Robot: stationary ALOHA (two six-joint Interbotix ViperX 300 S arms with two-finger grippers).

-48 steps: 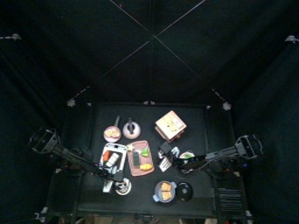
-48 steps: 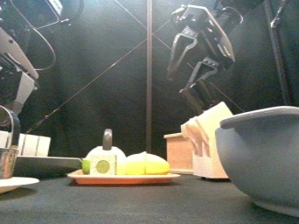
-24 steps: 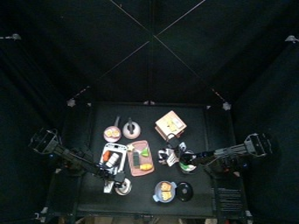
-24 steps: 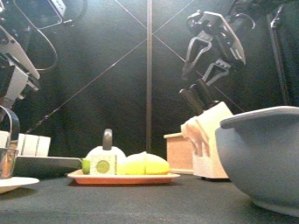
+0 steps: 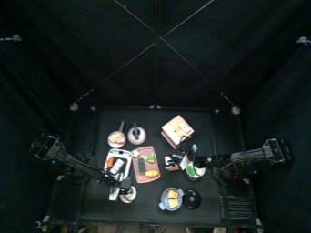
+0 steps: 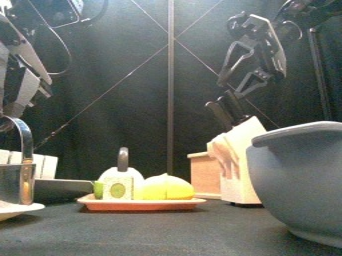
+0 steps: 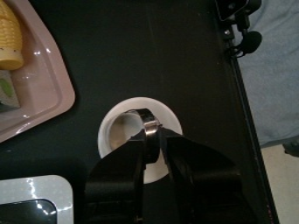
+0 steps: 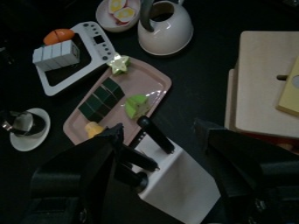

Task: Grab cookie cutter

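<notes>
Metal cookie cutter (image 7: pixel 149 124) stood flat on its base in a small white dish (image 7: pixel 121 124) beside the pink tray (image 7: pixel 45 98) — left hand (image 7: pixel 153 131) straddled its handle, apparently pinching it | right hand (image 8: pixel 166 144) hung spread over the knife block (image 8: pixel 176 184), drawing off to the right

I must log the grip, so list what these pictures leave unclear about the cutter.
- Left wrist view: the left gripper covers the near side of the cutter, so it is unclear whether the cutter is gripped.
- Top view: the cutter is too small to make out, and the left arm reaches over that spot.
- Front view: the left edge of the picture cuts off part of the cutter.
</notes>
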